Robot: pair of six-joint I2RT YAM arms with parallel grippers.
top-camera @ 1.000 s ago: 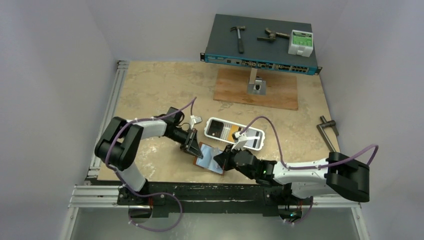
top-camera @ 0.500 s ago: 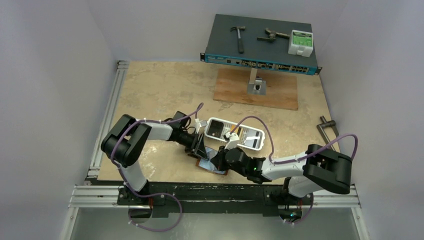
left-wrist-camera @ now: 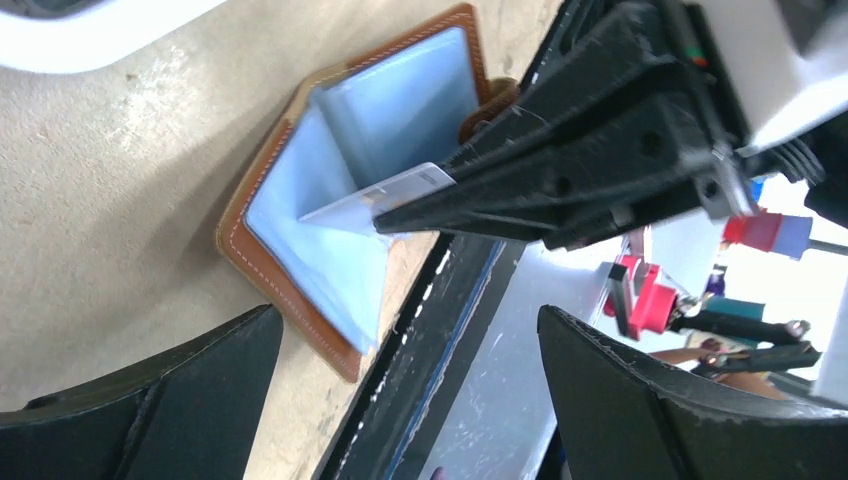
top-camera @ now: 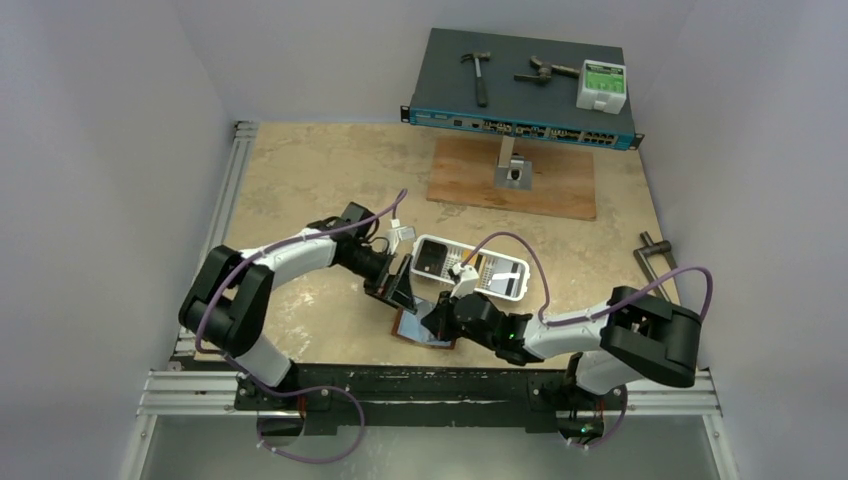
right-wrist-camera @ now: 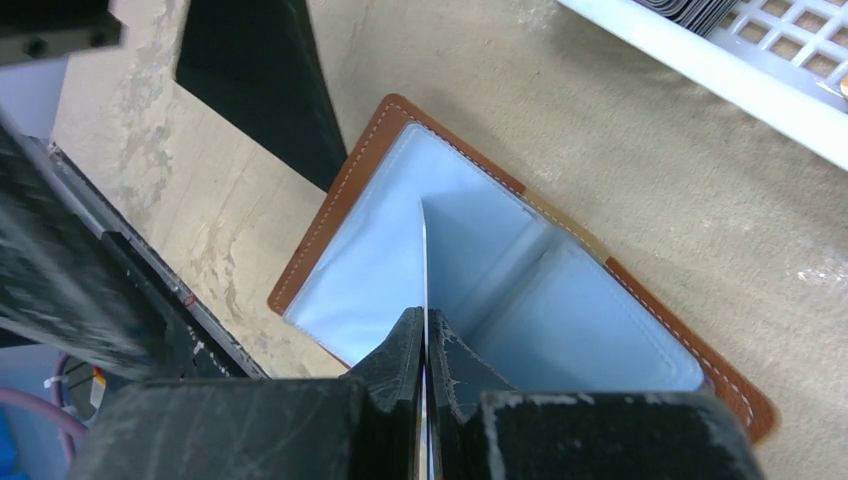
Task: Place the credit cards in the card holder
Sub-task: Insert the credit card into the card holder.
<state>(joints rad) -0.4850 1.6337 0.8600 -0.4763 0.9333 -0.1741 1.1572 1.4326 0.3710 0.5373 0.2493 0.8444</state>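
Note:
The card holder (top-camera: 418,330) is a brown leather wallet lying open near the table's front edge, its pale blue pockets (right-wrist-camera: 540,300) facing up. My right gripper (right-wrist-camera: 425,335) is shut on a thin white credit card (right-wrist-camera: 424,255) held on edge, with its far end down in the fold of the holder (left-wrist-camera: 340,130). My left gripper (left-wrist-camera: 410,400) hangs open just behind the holder, holding nothing; in the top view the left gripper (top-camera: 398,290) stands at the left end of the holder. More credit cards (top-camera: 432,260) lie in the white slotted tray (top-camera: 503,290).
The tray's white rim (right-wrist-camera: 700,65) lies just beyond the holder. The table's front edge and black rail (left-wrist-camera: 430,330) run close under the holder. At the back stand a wooden board with a metal stand (top-camera: 512,175) and a network switch (top-camera: 520,85) carrying tools.
My left gripper has opened from shut. The right gripper has lowered over the holder, still gripping the card.

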